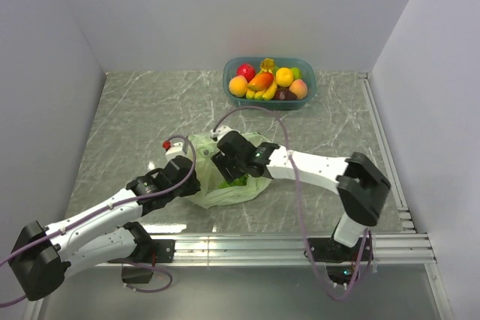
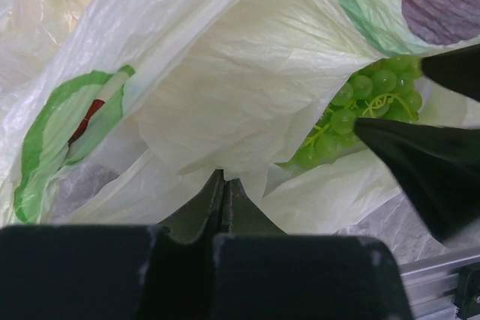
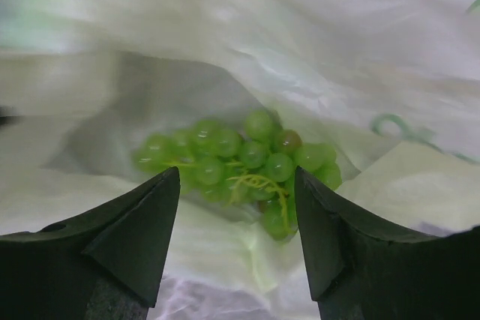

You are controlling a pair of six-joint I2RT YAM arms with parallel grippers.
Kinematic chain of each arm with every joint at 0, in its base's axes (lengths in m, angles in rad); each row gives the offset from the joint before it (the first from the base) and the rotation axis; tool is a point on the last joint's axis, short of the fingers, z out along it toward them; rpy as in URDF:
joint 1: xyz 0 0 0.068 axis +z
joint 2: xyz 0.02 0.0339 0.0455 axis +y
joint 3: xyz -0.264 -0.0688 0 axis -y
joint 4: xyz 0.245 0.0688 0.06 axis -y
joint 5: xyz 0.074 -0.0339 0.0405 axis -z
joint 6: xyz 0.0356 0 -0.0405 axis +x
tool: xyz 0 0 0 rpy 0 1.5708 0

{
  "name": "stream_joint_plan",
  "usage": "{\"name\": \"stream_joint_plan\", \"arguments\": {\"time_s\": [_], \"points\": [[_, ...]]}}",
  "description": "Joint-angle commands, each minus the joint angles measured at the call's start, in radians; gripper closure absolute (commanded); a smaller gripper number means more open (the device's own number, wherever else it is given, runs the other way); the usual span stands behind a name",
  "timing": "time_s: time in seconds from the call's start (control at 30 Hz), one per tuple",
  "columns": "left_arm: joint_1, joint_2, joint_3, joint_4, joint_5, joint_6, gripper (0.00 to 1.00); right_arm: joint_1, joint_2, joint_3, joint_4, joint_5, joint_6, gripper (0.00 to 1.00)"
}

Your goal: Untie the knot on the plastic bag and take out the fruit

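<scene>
Plastic bag [image 1: 234, 194] lies crumpled on the desk [image 1: 135, 110] near its front edge, between both arms. The left end effector [image 2: 224, 179] is closed tight, its 2 fingers pinching a fold of the bag's thin film. The right end effector [image 3: 237, 177] is spread wide at the bag's gaping mouth, holding nothing; whether its fingertips touch the plastic, I cannot tell. A bunch of green grapes [image 3: 240, 157] sits inside the bag, just beyond those spread fingers. At the desk's far side, well apart, a bowl [image 1: 227, 73] holds a heap of fruit [image 1: 262, 80].
</scene>
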Motion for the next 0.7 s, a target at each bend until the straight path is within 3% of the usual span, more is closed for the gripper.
{"name": "stream_joint_plan", "arguments": {"time_s": [0.0,0.23,0.33,0.37,0.4,0.5,0.6,0.67], "points": [[0.001,-0.012,-0.005,-0.01,-0.022,-0.016,0.99,-0.026,0.048,-0.03,0.054,-0.008,-0.012,0.3],[0.002,-0.024,-0.007,-0.028,-0.033,-0.025,0.99,-0.026,0.161,-0.079,0.105,-0.018,0.016,0.28],[0.001,-0.024,-0.007,-0.028,-0.037,-0.027,0.99,-0.028,0.163,-0.101,0.131,-0.029,0.013,0.35],[0.001,-0.023,-0.005,-0.028,-0.039,-0.025,0.99,-0.026,0.161,-0.101,0.131,-0.031,0.01,0.41],[0.002,-0.018,-0.005,-0.028,-0.039,-0.025,1.0,-0.028,0.149,-0.102,0.129,-0.029,0.007,0.59],[0.001,-0.005,0.001,-0.027,-0.037,-0.024,1.0,-0.028,0.12,-0.114,0.137,-0.023,-0.004,0.87],[0.002,0.006,0.004,-0.021,-0.034,-0.021,0.99,-0.026,0.076,-0.122,0.14,-0.022,-0.015,1.0],[0.001,0.009,0.007,-0.019,-0.036,-0.021,0.99,-0.028,0.043,-0.122,0.14,-0.023,-0.016,1.0]]}}
